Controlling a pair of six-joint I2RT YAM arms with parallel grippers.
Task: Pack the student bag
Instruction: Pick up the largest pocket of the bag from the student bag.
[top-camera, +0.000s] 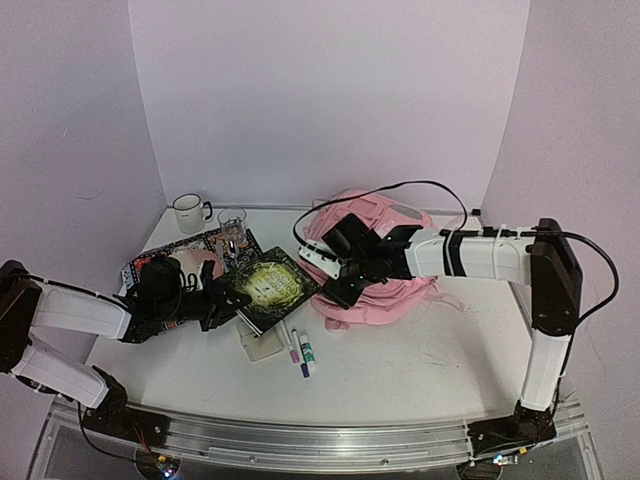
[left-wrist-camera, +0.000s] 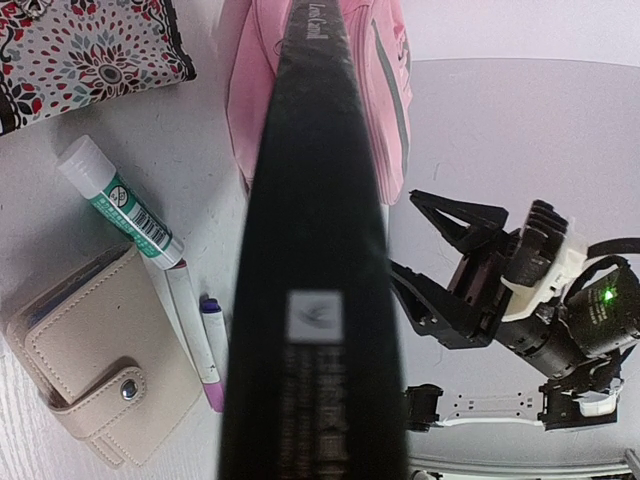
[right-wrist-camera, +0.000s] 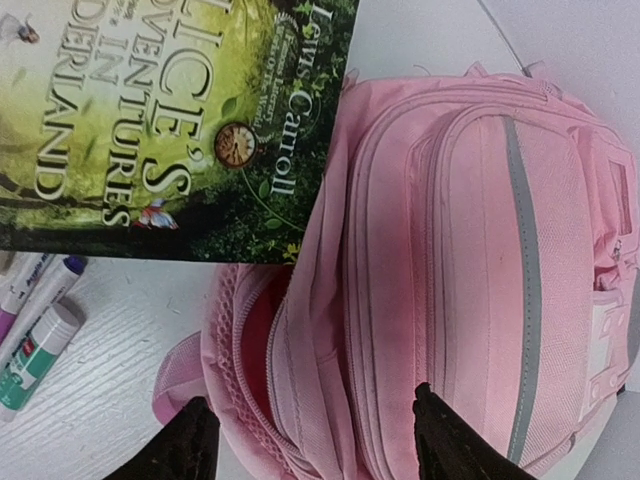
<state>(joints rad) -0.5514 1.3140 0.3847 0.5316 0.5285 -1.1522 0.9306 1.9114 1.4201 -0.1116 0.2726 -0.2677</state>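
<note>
Gripping the book (top-camera: 268, 285), left tool (top-camera: 228, 298) sees spine; right wrist sees cover.

White table (top-camera: 430, 350), student bag (top-camera: 385, 298), mug (top-camera: 187, 212), glass (top-camera: 231, 222), patterned pouch (left-wrist-camera: 90, 50), beige wallet (left-wrist-camera: 90, 375), glue stick (left-wrist-camera: 120, 205), two markers (left-wrist-camera: 212, 350).

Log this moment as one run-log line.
left gripper: shut on Alice's Adventures in Wonderland book | right gripper: open over pink backpack | backpack: zip compartment open | book: outside backpack

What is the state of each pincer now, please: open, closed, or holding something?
Left pincer: closed, holding the book.
Right pincer: open, pointing at the pink bag.
</note>
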